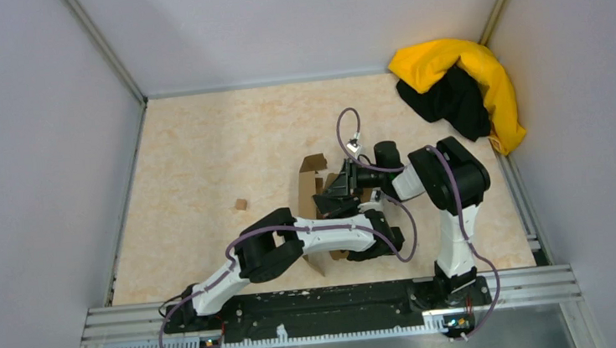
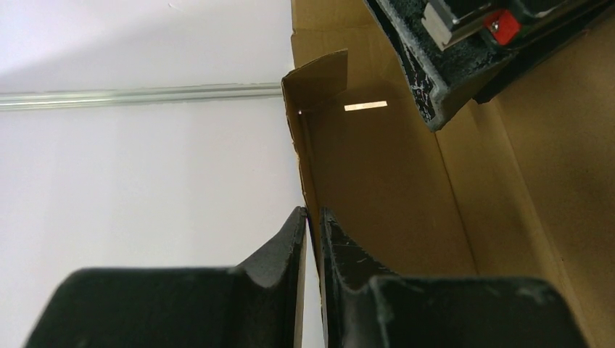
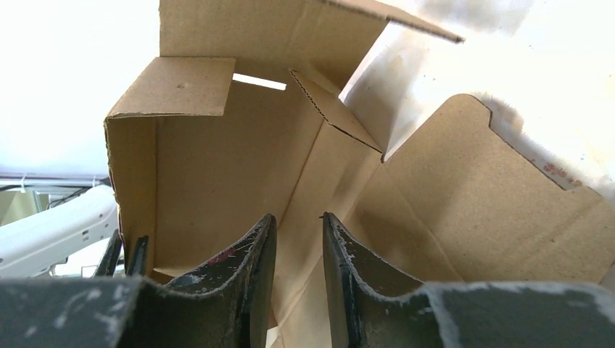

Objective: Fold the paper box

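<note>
Left gripper is pinched almost shut on the thin upright side wall of the paper box, one black finger on each face of the cardboard edge. Right gripper has a narrow gap between its fingers and points into the box's open interior; through that gap I see only the brown inner panel (nothing plainly clamped there). From above, the box lies near the middle of the desk, half formed: a side wall and a small corner flap stand up, a slit lets light through the far wall, and a wide flap with a notched edge lies spread beside it. Both arms meet over it, the left from the near left, the right bending in from the near right. A tiny cardboard scrap lies apart to the box's left, and a yellow-and-black cloth heap sits in the far right corner.
</note>
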Motion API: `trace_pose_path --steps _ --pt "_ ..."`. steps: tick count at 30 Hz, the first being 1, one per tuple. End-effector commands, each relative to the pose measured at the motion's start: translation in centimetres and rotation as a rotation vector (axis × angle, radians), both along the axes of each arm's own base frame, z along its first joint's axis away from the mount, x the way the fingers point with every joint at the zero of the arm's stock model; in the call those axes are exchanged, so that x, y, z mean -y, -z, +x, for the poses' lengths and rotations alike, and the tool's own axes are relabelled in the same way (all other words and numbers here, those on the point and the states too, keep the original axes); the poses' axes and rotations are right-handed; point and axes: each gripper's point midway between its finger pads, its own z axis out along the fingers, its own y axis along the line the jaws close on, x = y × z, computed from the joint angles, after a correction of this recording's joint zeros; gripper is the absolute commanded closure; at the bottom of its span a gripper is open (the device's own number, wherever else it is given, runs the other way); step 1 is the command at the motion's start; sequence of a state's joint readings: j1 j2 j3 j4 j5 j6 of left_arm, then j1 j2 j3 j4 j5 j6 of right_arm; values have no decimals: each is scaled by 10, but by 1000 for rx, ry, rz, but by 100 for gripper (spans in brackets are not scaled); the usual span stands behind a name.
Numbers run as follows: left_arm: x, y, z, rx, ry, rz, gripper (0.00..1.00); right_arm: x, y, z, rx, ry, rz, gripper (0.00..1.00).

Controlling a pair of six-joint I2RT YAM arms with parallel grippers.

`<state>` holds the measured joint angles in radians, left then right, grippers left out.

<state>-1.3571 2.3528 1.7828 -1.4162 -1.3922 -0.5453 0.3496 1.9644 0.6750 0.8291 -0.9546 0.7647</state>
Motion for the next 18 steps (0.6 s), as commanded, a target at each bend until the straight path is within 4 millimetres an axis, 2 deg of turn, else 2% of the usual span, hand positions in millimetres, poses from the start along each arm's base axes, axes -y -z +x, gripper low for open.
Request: trace_pose_path --steps 1,7,11,18 --pt "3 -8 1 43 14 -35 83 -1 -17 2 74 -11 38 69" --pt "0 -15 2 74 29 -17 83 37 -33 18 53 105 120 68" --pt "0 -19 2 87 32 -27 83 60 -42 37 40 177 167 68" --pt "0 -25 1 73 16 -90 85 58 -65 80 75 191 198 68"
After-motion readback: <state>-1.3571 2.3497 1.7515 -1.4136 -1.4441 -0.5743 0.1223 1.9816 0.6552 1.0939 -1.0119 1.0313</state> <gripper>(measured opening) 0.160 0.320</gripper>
